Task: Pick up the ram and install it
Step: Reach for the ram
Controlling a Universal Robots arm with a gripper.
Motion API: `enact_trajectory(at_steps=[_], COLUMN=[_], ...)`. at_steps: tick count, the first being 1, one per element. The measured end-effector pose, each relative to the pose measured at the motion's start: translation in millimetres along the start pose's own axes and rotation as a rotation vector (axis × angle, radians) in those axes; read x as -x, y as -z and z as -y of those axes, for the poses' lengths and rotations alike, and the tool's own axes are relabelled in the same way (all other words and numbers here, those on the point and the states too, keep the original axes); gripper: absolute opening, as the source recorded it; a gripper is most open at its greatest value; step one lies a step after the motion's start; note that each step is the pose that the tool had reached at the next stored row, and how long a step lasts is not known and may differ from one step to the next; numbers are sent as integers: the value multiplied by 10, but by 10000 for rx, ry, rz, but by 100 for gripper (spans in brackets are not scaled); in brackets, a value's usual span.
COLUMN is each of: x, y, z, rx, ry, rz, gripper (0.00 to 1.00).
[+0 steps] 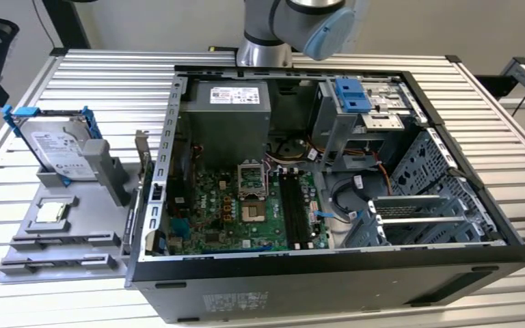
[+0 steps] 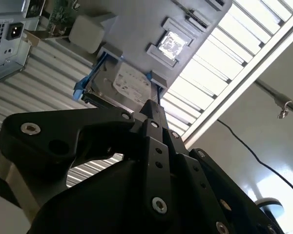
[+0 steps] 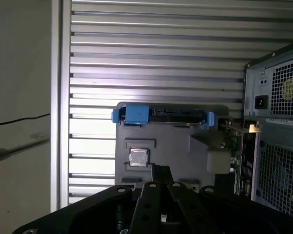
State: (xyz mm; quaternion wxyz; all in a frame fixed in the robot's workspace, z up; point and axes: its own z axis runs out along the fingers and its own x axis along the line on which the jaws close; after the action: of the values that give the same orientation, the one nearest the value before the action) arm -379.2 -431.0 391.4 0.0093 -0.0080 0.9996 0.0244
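In both wrist views my black gripper (image 3: 161,169) (image 2: 154,106) hangs high above the grey parts tray (image 3: 180,146), its fingertips pressed together with nothing between them. Two long narrow holders (image 1: 66,239) with dark slits lie at the tray's near end. I cannot tell whether the ram sits in one of them. A thin green board (image 3: 230,141) with a metal bracket stands on edge between the tray and the open computer case (image 1: 327,273). Black memory slots (image 1: 292,205) run along the motherboard inside the case.
On the tray (image 1: 25,270) a silver hard drive in a blue bracket (image 1: 57,147) stands upright, and a square silver processor chip (image 1: 51,212) lies flat. The arm's grey base (image 1: 272,31) is behind the case. The slatted metal table (image 1: 89,82) ends near the tray.
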Motion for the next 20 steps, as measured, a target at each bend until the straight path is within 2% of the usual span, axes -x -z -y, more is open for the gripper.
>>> enact_trajectory(at_steps=[12,20], x=[-17,-30], y=[2,-2], z=[329,494], rx=[0,-1], ry=[1,-3], rz=[1,0], gripper=[0,0])
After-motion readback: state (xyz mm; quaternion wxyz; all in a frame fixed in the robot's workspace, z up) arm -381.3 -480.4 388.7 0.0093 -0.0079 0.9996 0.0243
